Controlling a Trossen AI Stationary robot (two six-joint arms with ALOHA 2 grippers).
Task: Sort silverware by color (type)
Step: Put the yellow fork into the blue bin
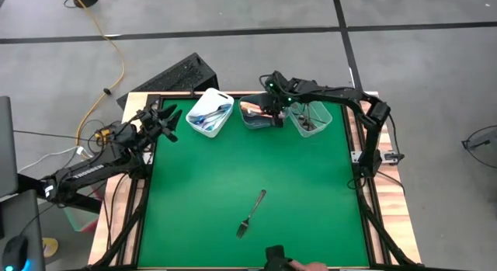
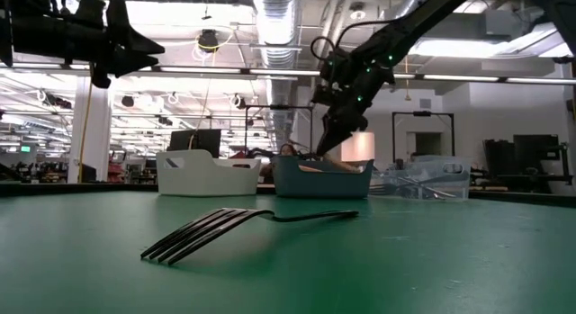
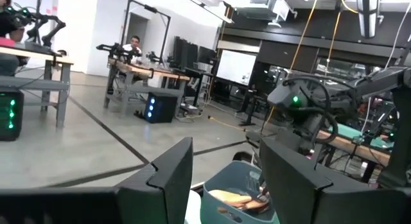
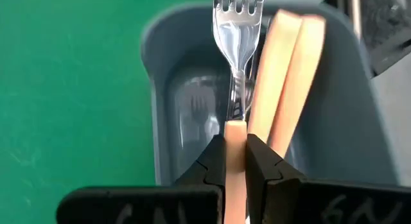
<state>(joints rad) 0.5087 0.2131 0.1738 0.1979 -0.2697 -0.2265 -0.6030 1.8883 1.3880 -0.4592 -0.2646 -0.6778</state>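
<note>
My right gripper (image 1: pixel 276 116) hangs over the grey-blue bin (image 1: pixel 256 117) at the far edge, shut on a fork with an orange handle (image 4: pixel 239 31). More orange handles (image 4: pixel 289 76) lie in that bin. A dark fork (image 1: pixel 252 213) lies flat on the green mat toward the near edge, tines (image 2: pixel 180 242) pointing near-left. My left gripper (image 1: pixel 163 119) stands open and holds nothing at the far left corner, raised off the table. In the left wrist view its fingers (image 3: pixel 160 179) frame the grey-blue bin (image 3: pixel 234 195). My right gripper pinches the fork's orange handle (image 4: pixel 236 129) between its two fingers. The fork runs on along the line of the fingers, and the gripper slants downward from the far right. The silver head (image 4: pixel 239 12) points away into the grey-blue bin; whether it touches the bin cannot be told.
A white bin (image 1: pixel 210 112) with blue-handled pieces stands left of the grey-blue one, and a clear bin (image 1: pixel 311 119) stands right of it. A person's hand (image 1: pixel 311 265) and a dark object (image 1: pixel 276 257) show at the near edge. Bare green mat (image 1: pixel 202 185) lies between.
</note>
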